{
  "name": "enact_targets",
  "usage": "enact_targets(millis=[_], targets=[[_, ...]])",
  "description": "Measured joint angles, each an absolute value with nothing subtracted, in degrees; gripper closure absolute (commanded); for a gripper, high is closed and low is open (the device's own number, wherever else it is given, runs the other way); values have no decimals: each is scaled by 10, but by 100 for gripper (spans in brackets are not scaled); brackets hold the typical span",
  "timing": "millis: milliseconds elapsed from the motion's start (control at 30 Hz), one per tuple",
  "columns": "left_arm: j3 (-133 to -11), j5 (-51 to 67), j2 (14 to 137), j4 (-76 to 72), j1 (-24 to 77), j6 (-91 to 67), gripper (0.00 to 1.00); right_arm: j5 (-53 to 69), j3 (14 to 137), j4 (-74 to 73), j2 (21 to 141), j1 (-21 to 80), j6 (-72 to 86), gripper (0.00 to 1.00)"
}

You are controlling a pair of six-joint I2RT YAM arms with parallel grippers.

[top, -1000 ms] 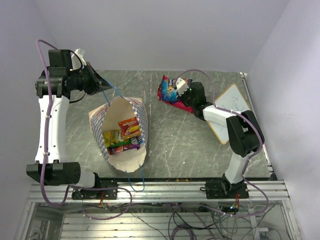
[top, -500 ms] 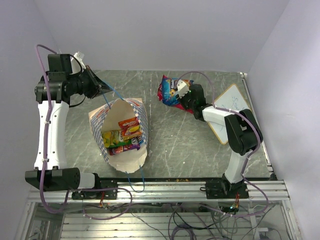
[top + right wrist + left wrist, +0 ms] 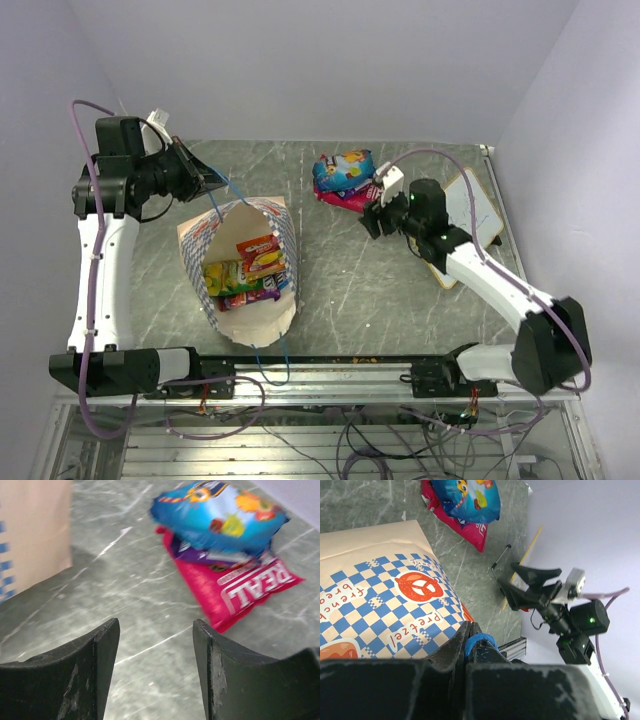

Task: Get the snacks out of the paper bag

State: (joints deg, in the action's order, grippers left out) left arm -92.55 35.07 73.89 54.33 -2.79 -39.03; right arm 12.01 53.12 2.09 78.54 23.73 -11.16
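Cream paper bag (image 3: pixel 255 318) sits toward the bench's left edge, packets (image 3: pixel 247 272) inside, left gripper (image 3: pixel 208 178) pinched on its blue cord (image 3: pixel 478 641); right gripper (image 3: pixel 156 630), fingers apart and empty near 3 unloaded snacks (image 3: pixel 343 178) at the far edge, should enter the mouth centred, clear of the paper.

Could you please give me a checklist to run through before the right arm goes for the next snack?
1. Right pincer open and empty: ok.
2. Left pincer shut on the blue cord handle: ok.
3. Paper bag mouth open, contents visible from above: ok.
4. Bag emptied: not ok; the orange packet and others lie inside.
5. Blue packet and crimson bag clear of the right pincer: ok.
6. Whether the handle grip is firm: cannot tell.
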Motion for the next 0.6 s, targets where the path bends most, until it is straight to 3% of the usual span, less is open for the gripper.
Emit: enact_targets(millis=[333, 600], targets=[[-855, 370, 698, 498, -28, -416, 93, 133, 473, -89, 598, 376, -48, 40], [-839, 375, 674, 486, -28, -432, 93, 124, 481, -119, 562, 381, -26, 39]])
